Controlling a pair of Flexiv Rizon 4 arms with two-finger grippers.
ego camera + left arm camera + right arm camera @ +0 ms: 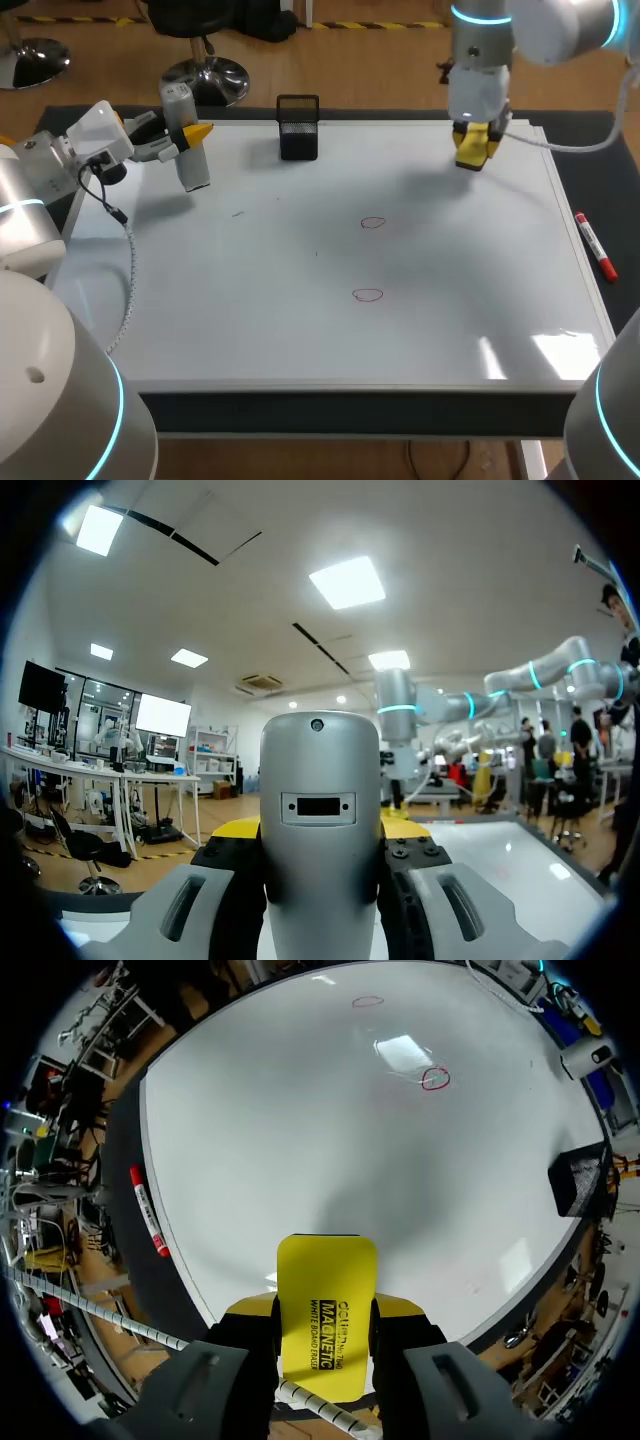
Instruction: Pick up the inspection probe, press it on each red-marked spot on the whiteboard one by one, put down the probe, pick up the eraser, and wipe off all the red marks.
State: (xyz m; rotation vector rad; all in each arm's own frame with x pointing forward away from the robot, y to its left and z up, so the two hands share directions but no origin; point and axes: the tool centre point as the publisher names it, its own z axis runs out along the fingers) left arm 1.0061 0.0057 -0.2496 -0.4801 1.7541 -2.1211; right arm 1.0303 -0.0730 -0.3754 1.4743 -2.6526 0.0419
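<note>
Holds probe [187, 145] in closed left gripper [196, 132], tilted over far left of whiteboard [250, 310]. Holds eraser [472, 150] clamped in right gripper [476, 143], above far right corner. Shows two red marks [373, 222] near mid-board, not yet wiped.

Probable step: wiping. Lower eraser flat onto board just beside the farther mark. Apply even pressure. Sweep fully across each ring, then check for residue. Park probe well apart from sweep path.
</note>
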